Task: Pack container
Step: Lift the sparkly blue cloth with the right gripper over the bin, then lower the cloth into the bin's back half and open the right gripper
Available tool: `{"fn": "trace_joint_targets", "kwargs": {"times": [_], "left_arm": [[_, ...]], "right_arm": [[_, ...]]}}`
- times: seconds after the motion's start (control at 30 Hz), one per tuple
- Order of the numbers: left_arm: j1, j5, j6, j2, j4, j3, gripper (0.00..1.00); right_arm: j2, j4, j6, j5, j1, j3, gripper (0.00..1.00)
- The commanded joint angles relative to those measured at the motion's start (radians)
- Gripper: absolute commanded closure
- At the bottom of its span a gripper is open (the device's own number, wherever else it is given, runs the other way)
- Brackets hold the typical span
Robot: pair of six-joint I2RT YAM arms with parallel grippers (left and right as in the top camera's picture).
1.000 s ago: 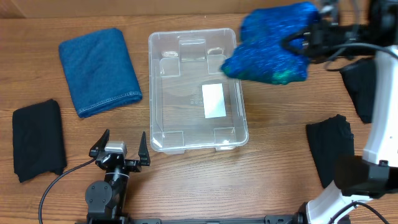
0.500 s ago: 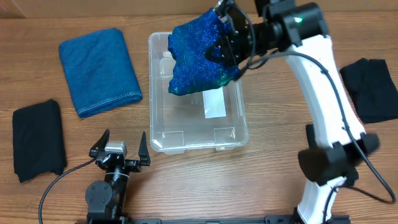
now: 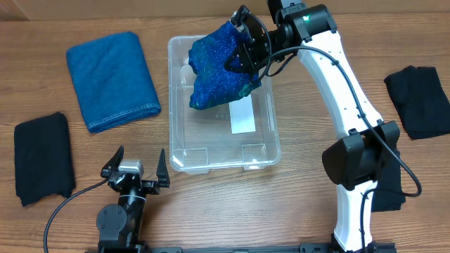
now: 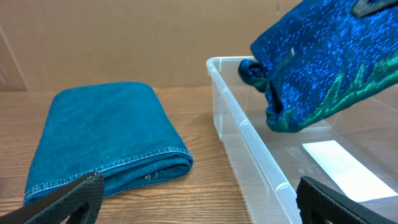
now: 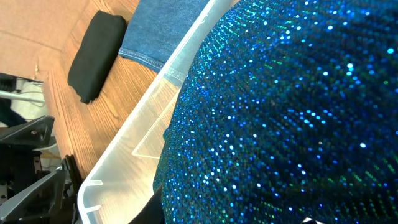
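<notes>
R arm reaches over the container (image 3: pixel 171 105), which sits mid-bench (image 3: pixel 295 211), open, w/ nothing lying in it yet but its white label (image 3: pixel 242 114). R fingers (image 3: pixel 247 43) are clenched on a sparkly blue cloth (image 3: pixel 214 70), bunched up and hanging over the far half of the container, clear of its floor. L fingers (image 3: pixel 162 167) are released, spread wide, holding nothing, parked at the near edge just left of the container's near-left corner.

Likely trouble:
- The cloth hangs lopsided, and a loose fold dangles close to the far-left rim. Let go from here, part of it could drape over the wall instead of dropping in.
- The grip is on a bunch, not a flat fold. The fabric looks slick, so it may slide out early or unfold on the way down.
- Nothing pins the container. Cloth or fingers catching the rim on the way down could shove or tilt it.
- Dumped as a heap, it eats room needed for the denim cloth (image 3: pixel 112 77) and the black cloths (image 3: pixel 43 158), if those go in too.
</notes>
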Motion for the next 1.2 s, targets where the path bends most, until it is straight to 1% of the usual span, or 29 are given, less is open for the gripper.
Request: {"fn": "trace_joint_targets", "kwargs": {"times": [0.0, 0.13, 0.27, 0.33, 0.37, 0.4, 0.43, 0.47, 0.5, 0.53, 0.57, 0.63, 0.7, 0.8, 0.83, 0.93, 1.0, 1.03, 1.1, 1.17], "left_arm": [[-0.002, 0.0, 0.019, -0.009, 0.001, -0.004, 0.0], [-0.002, 0.0, 0.019, -0.009, 0.001, -0.004, 0.0], [-0.002, 0.0, 0.019, -0.009, 0.001, -0.004, 0.0], [-0.002, 0.0, 0.019, -0.009, 0.001, -0.004, 0.0], [-0.002, 0.0, 0.019, -0.009, 0.001, -0.004, 0.0], [-0.002, 0.0, 0.019, -0.009, 0.001, -0.004, 0.0], [-0.002, 0.0, 0.019, -0.009, 0.001, -0.004, 0.0], [-0.002, 0.0, 0.019, -0.009, 0.001, -0.004, 0.0], [-0.002, 0.0, 0.019, -0.009, 0.001, -0.004, 0.0], [-0.002, 0.0, 0.019, -0.009, 0.001, -0.004, 0.0], [-0.002, 0.0, 0.019, -0.009, 0.001, -0.004, 0.0], [-0.002, 0.0, 0.019, -0.009, 0.001, -0.004, 0.0], [-0.002, 0.0, 0.019, -0.009, 0.001, -0.004, 0.0], [-0.002, 0.0, 0.019, -0.009, 0.001, -0.004, 0.0], [-0.002, 0.0, 0.019, -0.009, 0.001, -0.004, 0.0], [-0.002, 0.0, 0.019, -0.009, 0.001, -0.004, 0.0], [-0.002, 0.0, 0.019, -0.009, 0.001, -0.004, 0.0], [-0.002, 0.0, 0.019, -0.009, 0.001, -0.004, 0.0], [-0.002, 0.0, 0.019, -0.009, 0.001, -0.004, 0.0], [-0.002, 0.0, 0.019, -0.009, 0.001, -0.004, 0.0]], "right_arm": [[0.049, 0.029, -0.017, -0.075, 0.006, 0.024, 0.96], [0.074, 0.042, -0.013, -0.082, 0.006, 0.024, 0.96], [0.111, 0.072, -0.008, -0.137, 0.014, 0.024, 0.96], [0.116, 0.088, 0.006, -0.137, 0.02, 0.024, 0.94], [0.119, 0.09, 0.006, -0.134, 0.021, 0.024, 0.82], [0.119, 0.09, 0.01, -0.127, 0.021, 0.024, 0.66], [0.12, 0.093, 0.042, -0.086, 0.021, 0.024, 0.37], [0.12, 0.097, 0.068, -0.056, 0.021, 0.024, 0.23], [0.12, 0.1, 0.109, 0.002, 0.021, 0.024, 0.1], [0.12, 0.101, 0.129, 0.036, 0.021, 0.024, 0.02], [0.12, 0.104, 0.15, 0.077, 0.021, 0.024, 0.0], [0.12, 0.103, 0.158, 0.114, 0.021, 0.024, 0.0], [0.119, 0.09, 0.198, 0.182, 0.016, 0.045, 0.0], [0.119, 0.031, 0.198, 0.201, 0.011, 0.109, 0.0], [0.119, 0.017, 0.198, 0.24, 0.012, 0.112, 0.01], [0.12, -0.039, 0.198, 0.444, 0.031, 0.098, 0.03], [0.111, -0.059, 0.285, 0.528, 0.034, 0.108, 0.02], [0.096, -0.071, 0.336, 0.548, 0.026, 0.123, 0.0], [0.054, -0.106, 0.404, 0.578, -0.008, 0.153, 0.0], [-0.021, -0.149, 0.511, 0.686, -0.079, 0.164, 0.0]]}}
